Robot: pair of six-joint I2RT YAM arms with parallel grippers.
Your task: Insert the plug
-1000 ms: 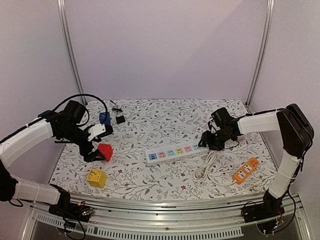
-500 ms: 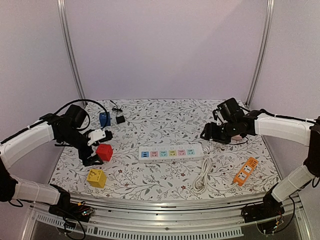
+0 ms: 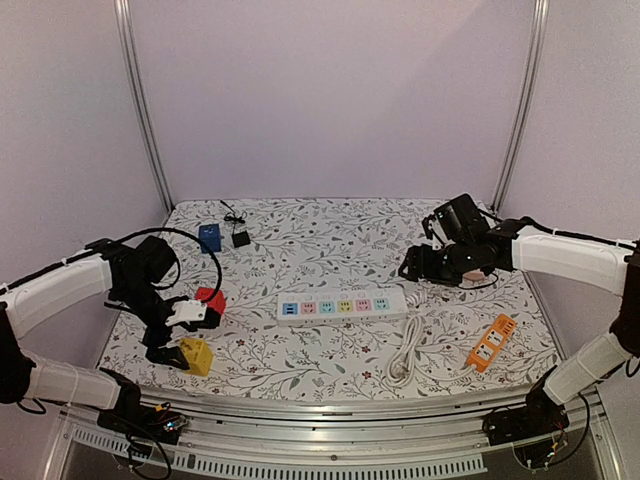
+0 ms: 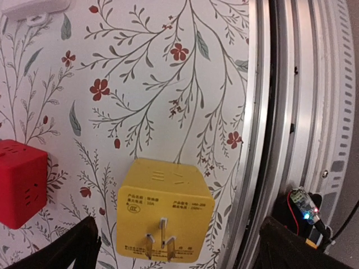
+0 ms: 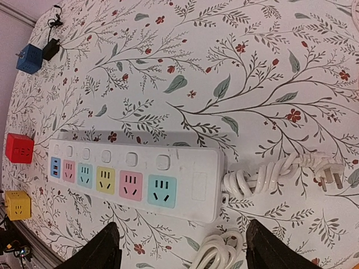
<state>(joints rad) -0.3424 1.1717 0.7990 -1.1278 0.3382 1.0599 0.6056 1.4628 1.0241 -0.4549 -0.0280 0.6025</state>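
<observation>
The left gripper (image 4: 184, 246) has moved away from the red cube (image 3: 210, 300) and now stands over the yellow plug (image 4: 164, 207) near the front edge of the table. Its fingers are wide open on both sides and hold nothing. The right gripper (image 5: 180, 249), also open and empty, waits at the cable end of the power strip (image 5: 134, 179), so I think the grasp comes next.

Yellow plug cube (image 4: 164, 210) of smooth matt plastic, its prongs (image 4: 161, 226) bare shiny metal; red cube (image 4: 19, 182) of the same matt plastic; white power strip (image 5: 134, 174) of smooth, faintly glossy plastic; its cable (image 5: 263, 180) smooth and slightly shiny; tabletop (image 3: 330, 230) under a matt floral-printed covering; edge rail (image 4: 291, 112) of brushed metal.
</observation>
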